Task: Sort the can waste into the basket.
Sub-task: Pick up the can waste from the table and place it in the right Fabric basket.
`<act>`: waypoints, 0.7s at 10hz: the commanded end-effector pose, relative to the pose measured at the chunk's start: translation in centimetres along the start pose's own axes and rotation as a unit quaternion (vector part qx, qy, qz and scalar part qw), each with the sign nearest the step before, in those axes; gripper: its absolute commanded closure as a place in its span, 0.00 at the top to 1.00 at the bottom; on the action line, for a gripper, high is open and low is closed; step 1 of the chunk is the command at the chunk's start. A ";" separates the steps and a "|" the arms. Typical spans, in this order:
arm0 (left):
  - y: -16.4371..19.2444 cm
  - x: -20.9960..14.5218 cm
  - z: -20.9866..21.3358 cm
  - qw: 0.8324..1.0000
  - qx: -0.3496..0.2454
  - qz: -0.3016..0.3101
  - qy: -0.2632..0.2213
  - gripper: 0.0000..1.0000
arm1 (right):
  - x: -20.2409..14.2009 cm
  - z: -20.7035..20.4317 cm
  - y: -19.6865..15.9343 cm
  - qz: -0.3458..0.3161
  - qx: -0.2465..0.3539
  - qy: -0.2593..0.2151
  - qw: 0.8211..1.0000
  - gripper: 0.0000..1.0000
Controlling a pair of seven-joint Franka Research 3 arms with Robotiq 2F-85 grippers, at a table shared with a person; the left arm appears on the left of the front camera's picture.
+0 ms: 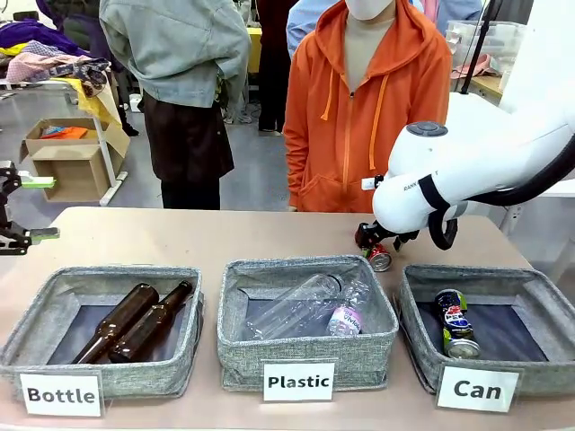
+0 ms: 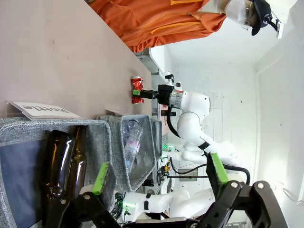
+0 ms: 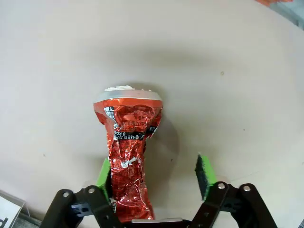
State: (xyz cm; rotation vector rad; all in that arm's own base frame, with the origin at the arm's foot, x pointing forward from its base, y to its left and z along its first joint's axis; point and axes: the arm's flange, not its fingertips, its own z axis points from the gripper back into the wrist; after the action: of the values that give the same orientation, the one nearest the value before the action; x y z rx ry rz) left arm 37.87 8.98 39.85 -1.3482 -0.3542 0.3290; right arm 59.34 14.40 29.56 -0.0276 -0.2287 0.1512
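I see the crumpled red can (image 3: pixel 128 156) lying behind the "Can" basket (image 1: pixel 422 301); my right gripper (image 3: pixel 154 178) straddles it, jaws apart, one pad touching.

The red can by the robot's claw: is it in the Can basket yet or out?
Out. The red can lies crushed on the bare table behind the Can basket, between the right gripper fingers.
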 end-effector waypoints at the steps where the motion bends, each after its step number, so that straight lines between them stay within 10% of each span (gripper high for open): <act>1: -0.1 0.0 0.2 1.000 -0.008 -0.006 0.001 1.00 | 0.6 -0.1 0.4 -0.012 -0.019 0.001 1.000 0.00; 2: -0.1 0.0 0.2 1.000 -0.008 -0.006 0.001 1.00 | 0.6 -0.1 0.4 -0.012 -0.020 0.001 1.000 0.35; 3: -0.1 0.0 0.2 1.000 -0.008 -0.006 0.001 1.00 | 0.5 -0.2 0.5 -0.015 -0.014 -0.002 1.000 0.00; 7: -0.1 0.0 0.2 1.000 -0.008 -0.006 0.001 1.00 | 0.4 0.9 0.1 -0.015 0.012 -0.005 1.000 0.00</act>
State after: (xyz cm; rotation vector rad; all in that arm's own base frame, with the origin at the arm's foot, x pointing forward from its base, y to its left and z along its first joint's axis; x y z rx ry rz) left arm 37.87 8.98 39.85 -1.3482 -0.3543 0.3291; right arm 59.39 14.36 29.75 -0.0228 -0.2301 0.1418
